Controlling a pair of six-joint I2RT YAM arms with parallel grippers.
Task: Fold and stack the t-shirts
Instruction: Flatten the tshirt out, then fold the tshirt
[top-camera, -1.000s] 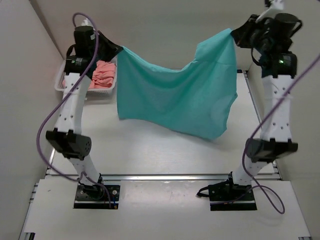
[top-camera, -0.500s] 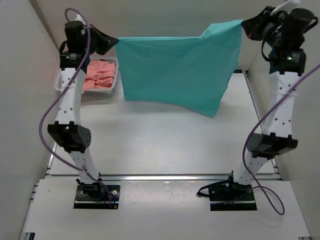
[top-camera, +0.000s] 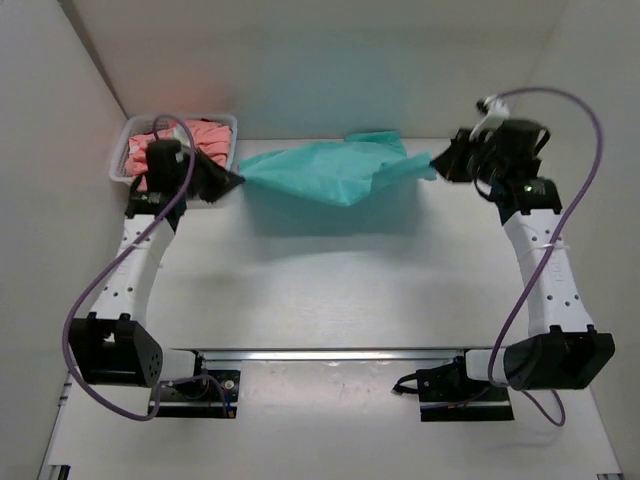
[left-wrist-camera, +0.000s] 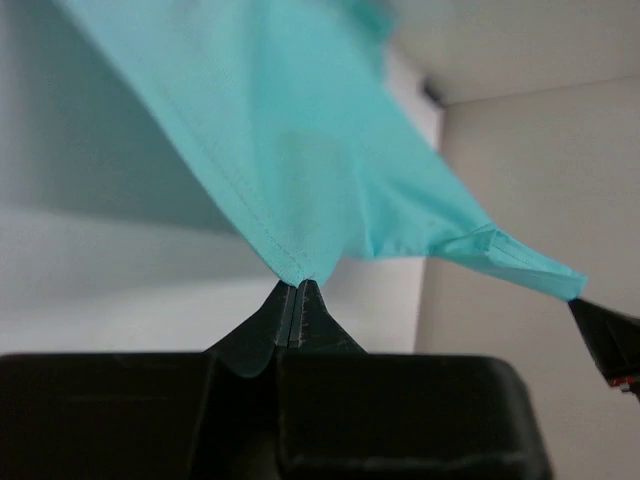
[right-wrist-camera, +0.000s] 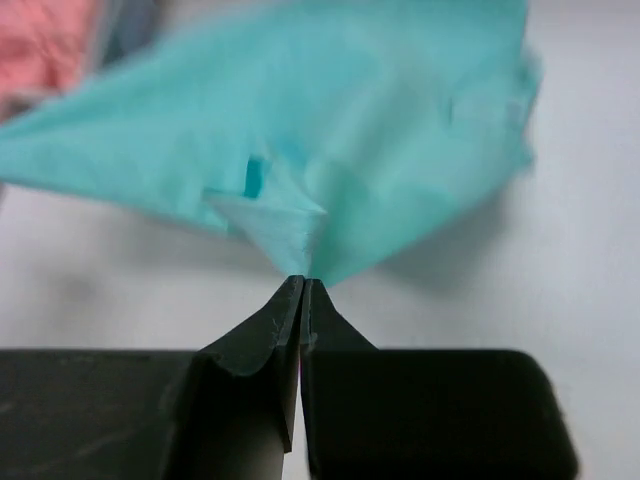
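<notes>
Near edge of the flat white counter (top-camera: 330, 300): both arm bases bolted side by side. The left arm runs up along the left edge, the right arm along the right edge. A purple cable (top-camera: 85, 300) loops off each arm.

Far half, left side: the left gripper (top-camera: 232, 181) is held high and points right. Its fingers are pressed fully together on a hemmed corner of the teal-green soft cloth t-shirt (top-camera: 330, 172). The left wrist view shows the tips with no gap, the stitched hem pinched between them, and cloth fanning up and away.

Far half, near the right edge: the right gripper (top-camera: 437, 163) points left and is also clamped tight, on the opposite end of the same shirt. The right wrist view shows its tips meeting on a bunched point of cloth. The rest of the shirt is blurred beyond.

The teal-green cloth t-shirt spans between the two grippers across the far-centre of the counter. It dips in the middle, has a rumpled fold along its far side, and casts a shadow on the counter below. Cannot tell whether the low middle touches the surface.

Far-left corner: a white plastic mesh basket (top-camera: 118, 165) holds crumpled salmon-pink cloth t-shirts (top-camera: 205, 135), just behind the left wrist. The teal shirt is apart from the basket.
</notes>
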